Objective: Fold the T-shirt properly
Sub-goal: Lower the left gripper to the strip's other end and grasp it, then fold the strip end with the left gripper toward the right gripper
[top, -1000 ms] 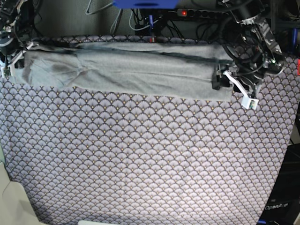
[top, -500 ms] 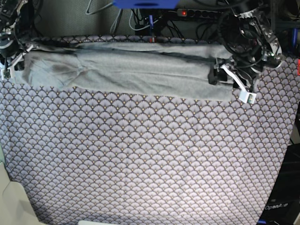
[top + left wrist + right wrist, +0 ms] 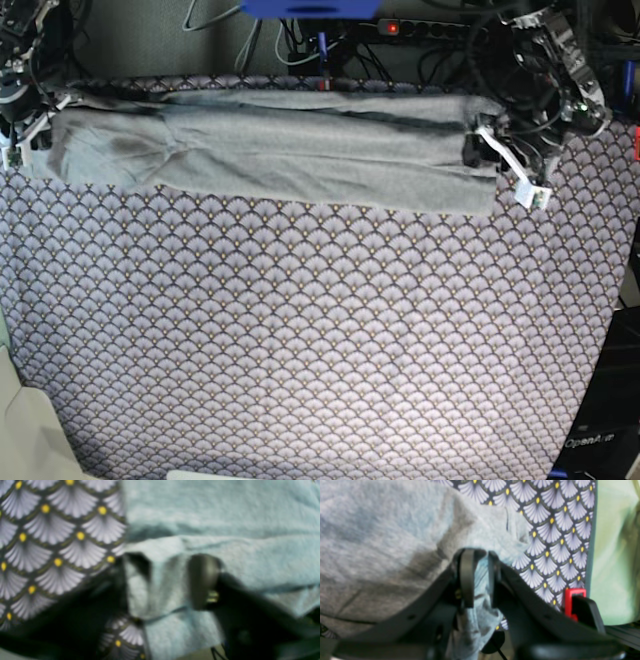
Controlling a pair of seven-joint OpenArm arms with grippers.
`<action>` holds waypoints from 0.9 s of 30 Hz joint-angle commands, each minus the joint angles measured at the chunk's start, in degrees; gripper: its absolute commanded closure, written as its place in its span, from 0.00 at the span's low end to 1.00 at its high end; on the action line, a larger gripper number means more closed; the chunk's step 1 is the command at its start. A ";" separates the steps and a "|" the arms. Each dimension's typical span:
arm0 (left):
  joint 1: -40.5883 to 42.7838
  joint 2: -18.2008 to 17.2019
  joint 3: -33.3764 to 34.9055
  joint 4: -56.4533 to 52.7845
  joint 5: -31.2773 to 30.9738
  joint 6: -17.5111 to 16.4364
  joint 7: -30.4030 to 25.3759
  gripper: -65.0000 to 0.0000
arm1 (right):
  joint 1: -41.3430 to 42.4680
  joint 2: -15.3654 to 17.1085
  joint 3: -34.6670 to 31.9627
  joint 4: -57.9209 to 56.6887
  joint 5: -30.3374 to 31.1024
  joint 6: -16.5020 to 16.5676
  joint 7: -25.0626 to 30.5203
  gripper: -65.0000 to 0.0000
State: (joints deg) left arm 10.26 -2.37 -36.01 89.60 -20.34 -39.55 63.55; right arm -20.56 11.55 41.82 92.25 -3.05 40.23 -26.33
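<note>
The light grey T-shirt (image 3: 300,150) lies folded into a long band across the far side of the table. It also shows in the left wrist view (image 3: 225,517) and in the right wrist view (image 3: 382,530). My right gripper (image 3: 480,577) is shut on a bunched end of the shirt; in the base view it (image 3: 22,140) sits at the band's left end. My left gripper (image 3: 160,585) is at the band's right end (image 3: 478,150). Its jaws stand apart, with the shirt's hemmed corner between them. That view is blurred.
The purple scallop-patterned table cloth (image 3: 320,340) covers the whole table. A power strip (image 3: 395,27) with a red light and cables lie behind the far edge. The cloth's edge and a pale green surface (image 3: 612,542) lie just right of my right gripper.
My left gripper has shifted up and to the right at the shirt's right end. The shirt band and my right gripper have hardly moved.
</note>
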 commanded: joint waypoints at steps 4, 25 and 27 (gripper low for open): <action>-0.81 0.92 0.62 -3.76 2.10 -0.45 5.42 0.87 | 0.03 0.89 0.42 0.98 0.54 -0.23 1.05 0.82; -0.55 8.75 10.65 17.08 1.66 -0.45 10.25 1.00 | 0.03 1.06 -0.72 0.72 0.46 -0.23 1.40 0.82; -0.46 9.62 10.73 20.07 1.92 -0.45 11.31 1.00 | -0.15 1.06 -1.16 0.72 0.46 -0.23 1.40 0.82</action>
State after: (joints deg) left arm 9.89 7.18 -25.34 108.77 -17.63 -39.90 75.11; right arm -20.62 11.62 40.18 92.09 -3.14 40.25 -26.04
